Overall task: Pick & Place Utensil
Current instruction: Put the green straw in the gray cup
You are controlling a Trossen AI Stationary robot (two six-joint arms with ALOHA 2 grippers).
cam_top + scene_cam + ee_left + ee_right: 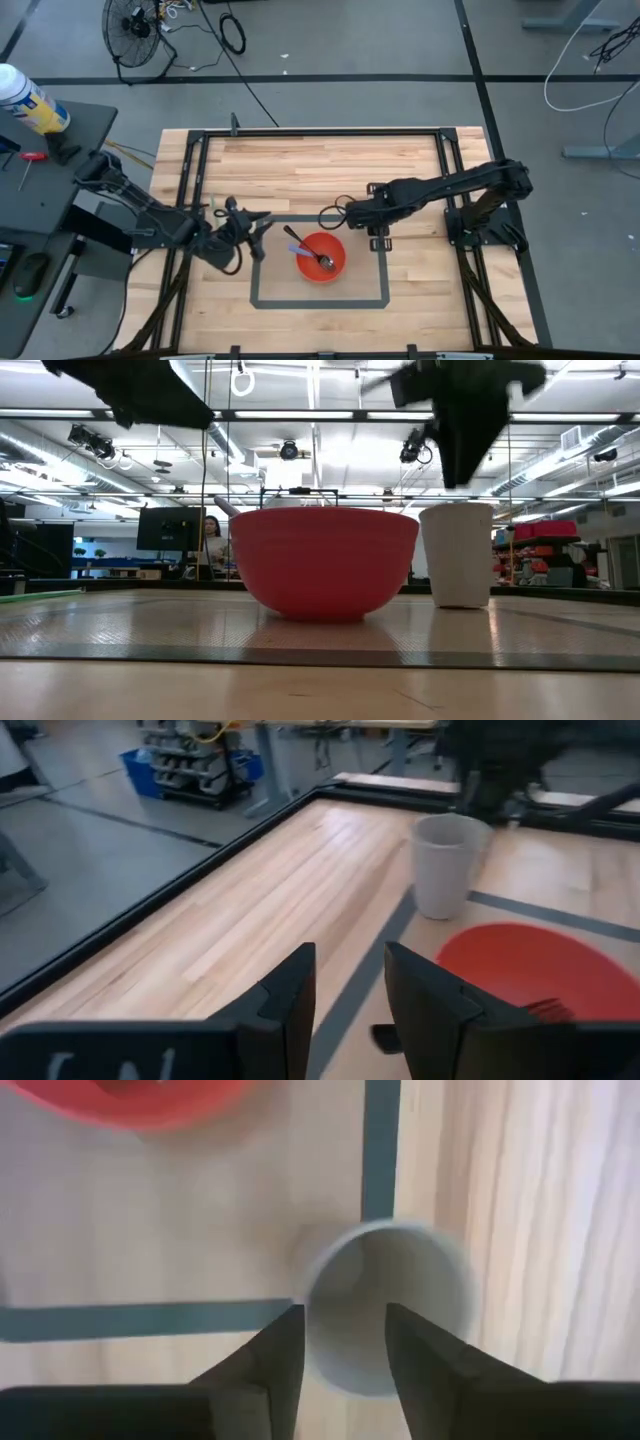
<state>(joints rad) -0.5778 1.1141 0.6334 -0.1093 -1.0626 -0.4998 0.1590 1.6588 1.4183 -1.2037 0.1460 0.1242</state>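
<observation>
You are looking down on a wooden table [300,160] with a taped rectangle marked on it. A red bowl [321,257] sits inside that rectangle, and the utensils, a fork or spoon [318,258] and a dark-handled one [293,240], lie in it with handles leaning toward the left rim. Which is which is hard to tell from above.

Your right gripper [340,1345] hovers directly above a white cup [390,1305] standing just behind the bowl on the tape line. Its fingers are parted a little and hold nothing. Your left gripper [348,995] waits raised beside the bowl's left side, also slightly parted and empty.

The main risk: the right fingers straddle the cup's near rim, so a straight descent would likely strike the rim and tip the light cup over. The cup and bowl stand near each other, leaving little room between them.

Both arms meet around the bowl, so reaching for a handle could bring the two grippers together. Beyond the table, a floor fan [131,25] and loose cables [232,32] lie on the floor.
</observation>
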